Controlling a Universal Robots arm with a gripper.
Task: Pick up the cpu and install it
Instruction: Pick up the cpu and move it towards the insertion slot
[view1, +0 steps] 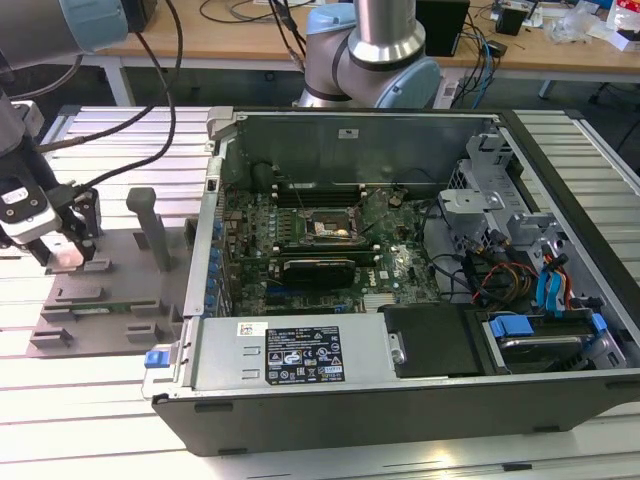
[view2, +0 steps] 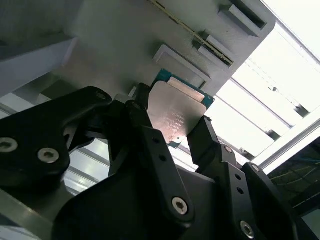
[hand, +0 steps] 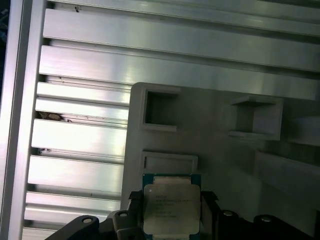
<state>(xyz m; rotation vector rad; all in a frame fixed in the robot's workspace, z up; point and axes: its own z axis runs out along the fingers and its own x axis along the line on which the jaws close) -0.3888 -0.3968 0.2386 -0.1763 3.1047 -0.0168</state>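
Note:
The cpu (hand: 171, 207) is a flat square chip with a silvery top plate and a green rim. In both wrist views it sits between my black fingers, which press on two opposite edges. My gripper (view2: 172, 122) is shut on the cpu (view2: 175, 112), just over the grey fixture plate (view2: 115, 35). In the exterior view my gripper (view1: 65, 255) hangs low over that plate (view1: 110, 290), at the exterior view's left, outside the computer case. The dark metal-framed socket (view1: 330, 228) lies on the green motherboard inside the case, well to the exterior view's right of the gripper.
The open computer case (view1: 560, 400) has tall walls around the motherboard. A long grey labelled box (view1: 290, 352) lines its near side, with drive bays and cables (view1: 520, 270) at the right. An upright grey post (view1: 150, 225) stands on the fixture plate. Ribbed aluminium table (hand: 80, 170) surrounds everything.

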